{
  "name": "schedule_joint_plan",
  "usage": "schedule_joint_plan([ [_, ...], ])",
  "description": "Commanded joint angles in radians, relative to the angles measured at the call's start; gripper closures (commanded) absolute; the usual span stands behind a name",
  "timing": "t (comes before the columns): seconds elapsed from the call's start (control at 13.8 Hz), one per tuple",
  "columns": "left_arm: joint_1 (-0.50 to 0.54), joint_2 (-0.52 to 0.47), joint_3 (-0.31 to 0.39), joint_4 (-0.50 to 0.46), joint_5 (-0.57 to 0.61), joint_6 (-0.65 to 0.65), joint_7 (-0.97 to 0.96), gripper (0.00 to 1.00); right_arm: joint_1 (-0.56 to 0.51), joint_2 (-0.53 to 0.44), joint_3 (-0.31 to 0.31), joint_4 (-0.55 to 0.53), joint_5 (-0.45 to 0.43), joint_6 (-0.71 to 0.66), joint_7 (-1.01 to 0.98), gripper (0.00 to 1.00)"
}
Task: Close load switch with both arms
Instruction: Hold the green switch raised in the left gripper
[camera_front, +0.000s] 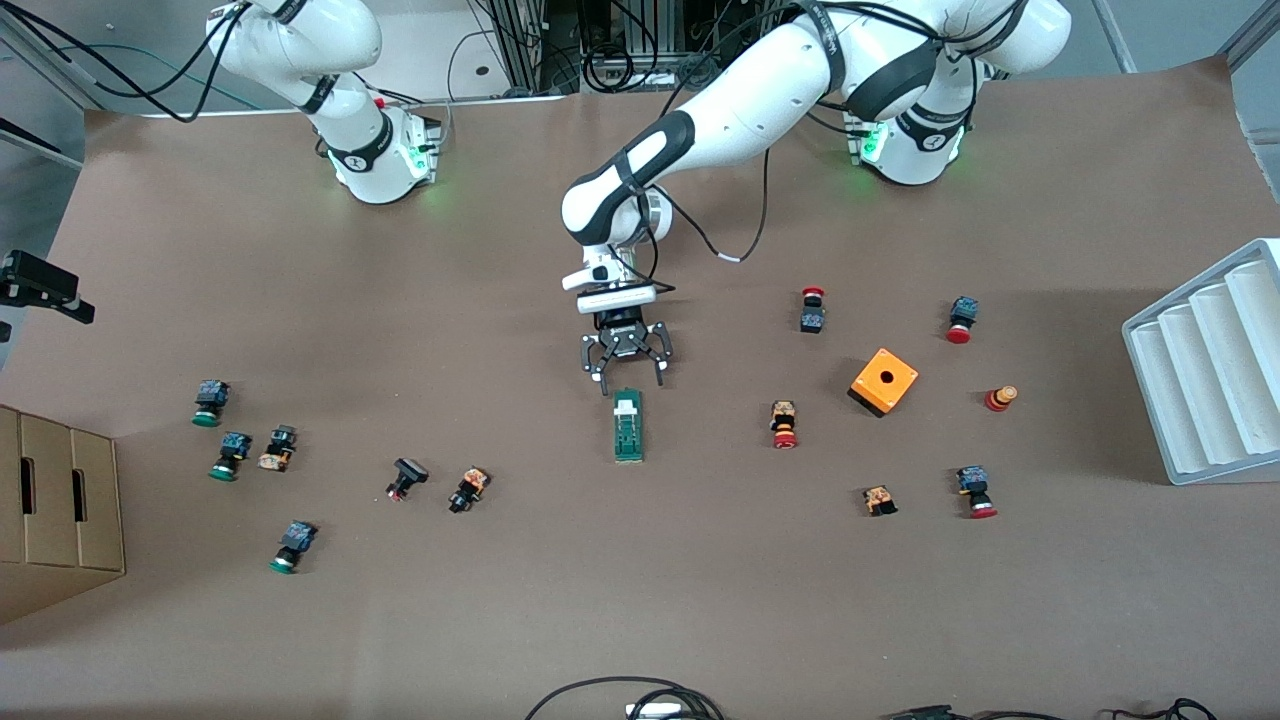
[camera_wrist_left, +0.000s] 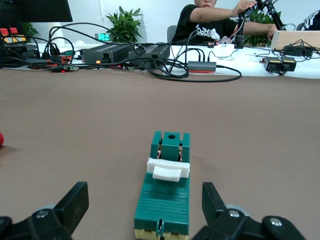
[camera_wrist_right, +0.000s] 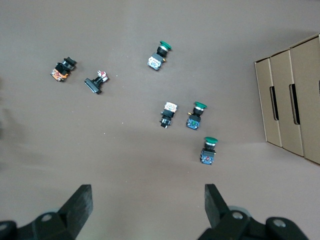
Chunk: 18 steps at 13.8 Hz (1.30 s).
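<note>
The load switch (camera_front: 628, 428) is a narrow dark-green block lying on the brown table, with its white lever (camera_front: 627, 407) toward the end farther from the front camera. My left gripper (camera_front: 630, 378) is open and low at that end. In the left wrist view its fingers (camera_wrist_left: 75, 200) stand apart on either side of the switch (camera_wrist_left: 165, 200), not touching it, and the white lever (camera_wrist_left: 168, 170) lies flat across the top. My right gripper (camera_wrist_right: 148, 197) is open and empty, high over the right arm's end of the table; the front view shows only part of it, at the left edge.
An orange cube (camera_front: 884, 381) and several red-capped buttons (camera_front: 784, 424) lie toward the left arm's end. Several green-capped buttons (camera_front: 231, 455) (camera_wrist_right: 199, 114) lie toward the right arm's end, near a cardboard box (camera_front: 50, 510) (camera_wrist_right: 295, 100). A white rack (camera_front: 1210, 365) stands at the left arm's edge.
</note>
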Motion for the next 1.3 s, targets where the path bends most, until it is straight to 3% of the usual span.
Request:
schedule_joint_plan([
  [0.0, -0.021, 0.027, -0.002, 0.029, 0.030, -0.040, -0.013, 0.00, 0.006, 0.004, -0.001, 0.006, -0.028, 0.009, -0.007, 0.00],
  [0.51, -0.037, 0.058, -0.015, 0.042, 0.074, -0.090, -0.065, 0.00, 0.016, 0.046, 0.006, 0.009, -0.013, 0.046, 0.009, 0.00],
  [0.87, -0.034, 0.083, -0.016, 0.052, 0.103, -0.090, -0.065, 0.00, 0.033, 0.106, 0.013, 0.015, 0.044, 0.104, 0.013, 0.00],
  [1.23, -0.029, 0.093, -0.015, 0.058, 0.119, -0.087, -0.093, 0.00, 0.104, 0.144, 0.019, 0.038, 0.053, 0.115, 0.212, 0.00],
])
